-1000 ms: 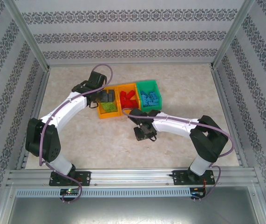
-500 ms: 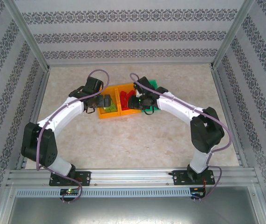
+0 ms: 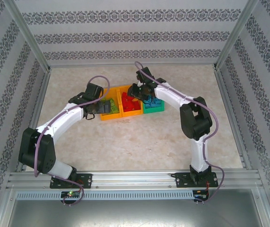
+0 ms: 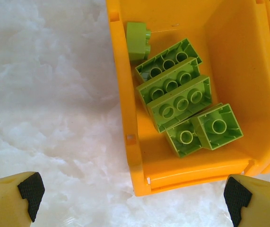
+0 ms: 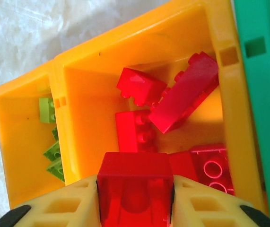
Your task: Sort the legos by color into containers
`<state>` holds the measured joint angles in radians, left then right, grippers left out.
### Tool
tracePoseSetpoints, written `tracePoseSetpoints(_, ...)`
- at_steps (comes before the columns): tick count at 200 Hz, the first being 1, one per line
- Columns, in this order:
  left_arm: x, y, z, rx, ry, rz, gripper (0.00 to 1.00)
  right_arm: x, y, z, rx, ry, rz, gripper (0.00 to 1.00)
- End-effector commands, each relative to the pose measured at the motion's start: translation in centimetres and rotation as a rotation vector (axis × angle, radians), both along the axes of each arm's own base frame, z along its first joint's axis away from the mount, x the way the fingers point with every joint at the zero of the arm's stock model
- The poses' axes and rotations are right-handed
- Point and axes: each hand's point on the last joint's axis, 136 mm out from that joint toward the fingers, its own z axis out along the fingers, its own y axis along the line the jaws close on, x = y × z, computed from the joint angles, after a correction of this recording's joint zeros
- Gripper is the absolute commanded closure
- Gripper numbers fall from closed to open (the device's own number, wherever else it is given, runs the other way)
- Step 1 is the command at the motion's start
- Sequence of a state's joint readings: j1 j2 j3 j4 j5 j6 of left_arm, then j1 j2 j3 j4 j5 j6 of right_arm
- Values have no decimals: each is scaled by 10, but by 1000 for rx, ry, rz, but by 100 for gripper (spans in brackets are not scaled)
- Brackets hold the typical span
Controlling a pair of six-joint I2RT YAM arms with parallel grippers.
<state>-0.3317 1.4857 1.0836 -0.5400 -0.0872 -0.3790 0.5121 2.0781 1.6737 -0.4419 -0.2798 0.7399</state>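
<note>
Orange, orange, green from above: we are seeing the containers (image 3: 130,114) standing in a joined row on the marbled table (image 3: 139,142). The legos inside are too small to count.
Left arm from above: the left gripper (image 3: 107,108) is hovering over the left orange bin (image 3: 107,117) and covering a small part of its contents. We are not able to judge its jaws from here.
Right arm from above: the right gripper (image 3: 135,93) is hanging over the far end of the middle orange bin (image 3: 131,113), hiding some of the red legos (image 3: 131,106). The blue legos (image 3: 154,101) are lying in the green bin (image 3: 153,111), partly under the arm.
Left wrist: we are seeing the fingertips (image 4: 28,189) standing wide apart with nothing between them, both cut off at the lower corners. The lime legos (image 4: 182,94) are lying ahead in the bin, whose right wall is running out of frame.
Right wrist: yellow fingers (image 5: 68,208) are pressing both sides of a red brick (image 5: 135,182) above the middle bin. The brick is blocking whatever lies under it, and the green bin is cut off at the right edge.
</note>
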Motion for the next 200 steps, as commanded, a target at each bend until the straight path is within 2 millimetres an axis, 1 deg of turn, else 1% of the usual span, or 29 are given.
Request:
tracePoseSetpoints(1,3,7,6,4,-30,15,1,13,-1,10,15,-10,-21,55)
tracePoseSetpoints(21,3,6,5,2,-28,16,1,14,-1,12,20,-13,-18,39)
tracePoseSetpoints(41,2,7,5,2,-32,21,1,12,1,19,26,-33,6,29)
tracePoseSetpoints(57,2,8,6,6,-35,25,1,8,-1,28,21,-60,23,23)
tracePoseSetpoints(70,2,10,7,12,-38,27,1,4,-6,38,5,-100,35,16)
tracePoseSetpoints(79,1,11,7,20,-39,30,1,1,-14,44,-23,-137,41,3)
tracePoseSetpoints(85,1,12,8,26,-42,32,1,-1,-20,48,-49,-167,43,2)
tracePoseSetpoints(102,0,18,9,48,-52,46,1,-6,-47,63,-135,-266,29,2)
tracePoseSetpoints(114,-1,22,12,64,-65,57,1,-10,-72,73,-202,-346,3,2)
tracePoseSetpoints(133,-1,27,17,72,-102,65,1,-17,-118,88,-329,-478,-53,2)
tracePoseSetpoints(150,0,32,22,78,-144,76,1,-26,-161,93,-449,-578,-96,2)
tracePoseSetpoints(176,4,34,23,82,-170,59,1,-42,-214,85,-587,-698,-130,2)
tracePoseSetpoints(200,6,34,20,89,-184,34,1,-57,-259,65,-661,-730,-200,2)
